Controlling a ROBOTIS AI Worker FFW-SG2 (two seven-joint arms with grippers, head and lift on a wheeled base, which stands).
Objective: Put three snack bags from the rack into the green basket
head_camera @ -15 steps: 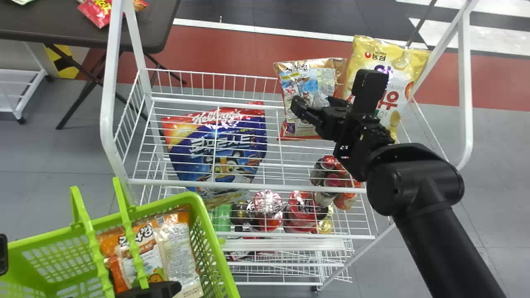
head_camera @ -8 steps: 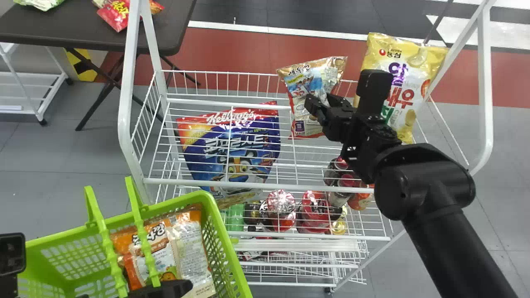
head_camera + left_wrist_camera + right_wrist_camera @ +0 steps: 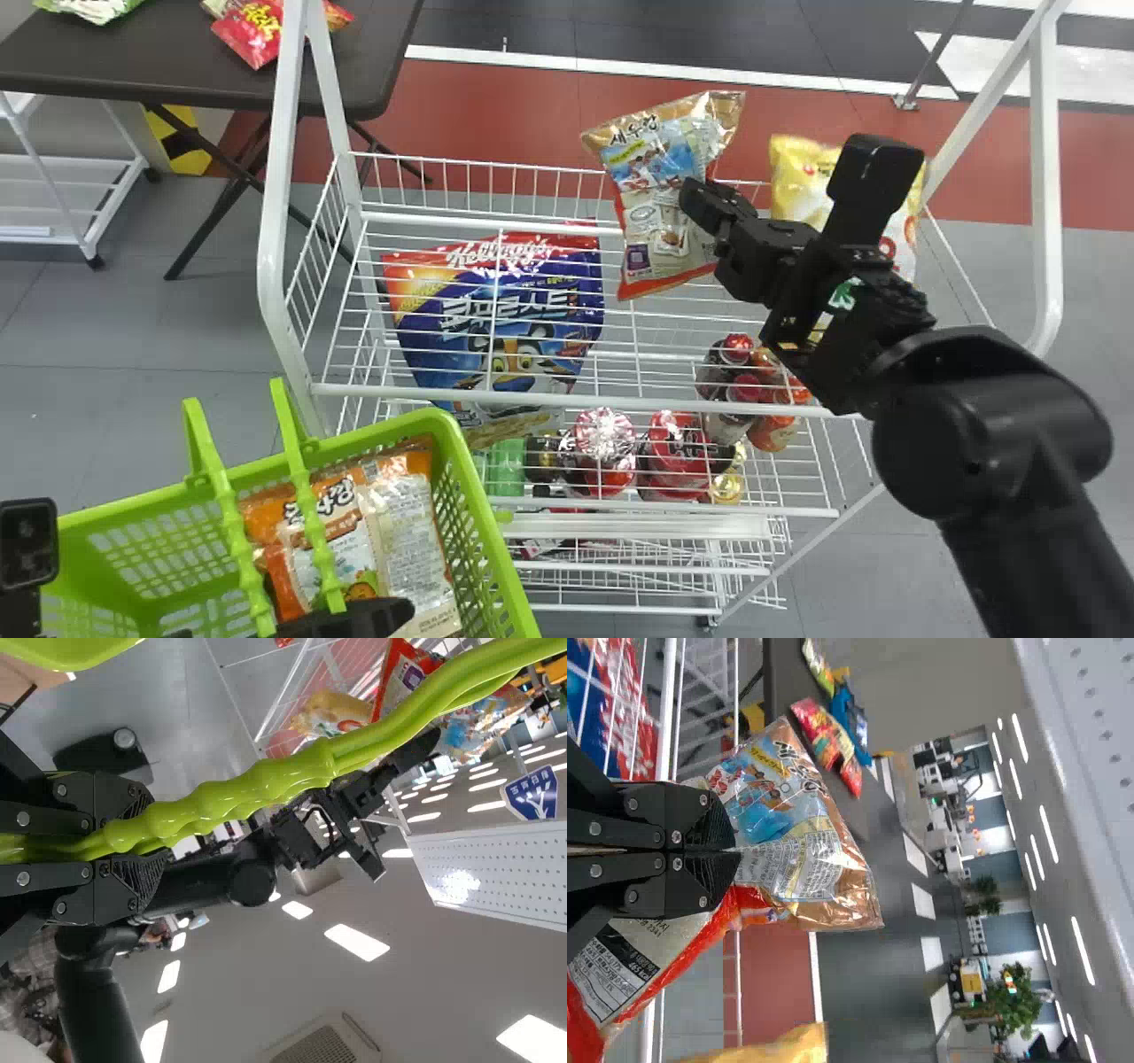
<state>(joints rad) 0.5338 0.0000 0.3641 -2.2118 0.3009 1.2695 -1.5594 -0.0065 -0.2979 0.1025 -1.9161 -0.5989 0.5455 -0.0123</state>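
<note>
Above the rack's top basket [image 3: 496, 218], my right gripper [image 3: 700, 204] is shut on the edge of a brown and blue snack bag [image 3: 656, 168]. The right wrist view has the right gripper [image 3: 735, 850] pinching the crinkled bag [image 3: 784, 828] between its fingers. A yellow snack bag [image 3: 802, 168] stands at the rack's right, partly behind the right arm. The green basket [image 3: 483, 496] is at lower left, with an orange snack bag [image 3: 328, 532] inside. My left gripper [image 3: 345, 620] is at the basket's handles; in the left wrist view, the left gripper [image 3: 146, 828] is shut on the handles [image 3: 266, 784].
A blue and red cereal bag [image 3: 496, 319] stands in the rack's left part. Bottles and cans [image 3: 602, 447] sit on the level below. White rack posts [image 3: 283, 177] rise on both sides. A dark table [image 3: 133, 53] with snack bags is at the back left.
The right gripper and arm have moved right, and the snack bag, first standing in the rack, is now raised and held. The rack and basket have shifted rightward in the head view.
</note>
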